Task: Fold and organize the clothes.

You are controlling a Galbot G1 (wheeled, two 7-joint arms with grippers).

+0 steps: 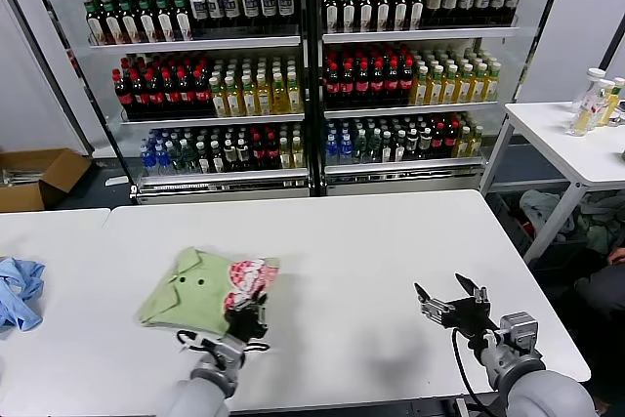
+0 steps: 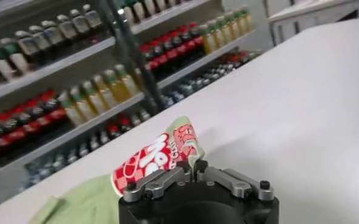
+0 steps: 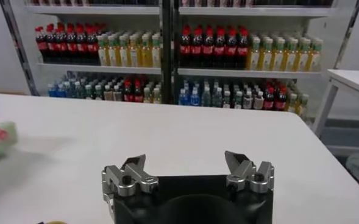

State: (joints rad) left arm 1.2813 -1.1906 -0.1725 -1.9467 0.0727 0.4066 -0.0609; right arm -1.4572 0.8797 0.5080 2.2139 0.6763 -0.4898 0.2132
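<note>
Blue garment [image 1: 20, 292] lies well apart — drink shelves [image 1: 293, 75] behind the table [image 1: 391, 261].

The right hand [image 3: 190, 172] hangs spread over the white surface [image 3: 167, 134]; bottle shelves [image 3: 179, 67] stand beyond it.

Lower frame: two grey, rounded robot arms end in black grippers, the left gripper [image 1: 248, 320] and right gripper [image 1: 451, 298], with silver finger links, dark screws and looping black cables.

Folded light green polo shirt [image 1: 195, 290] on table; printed edge lifted
</note>
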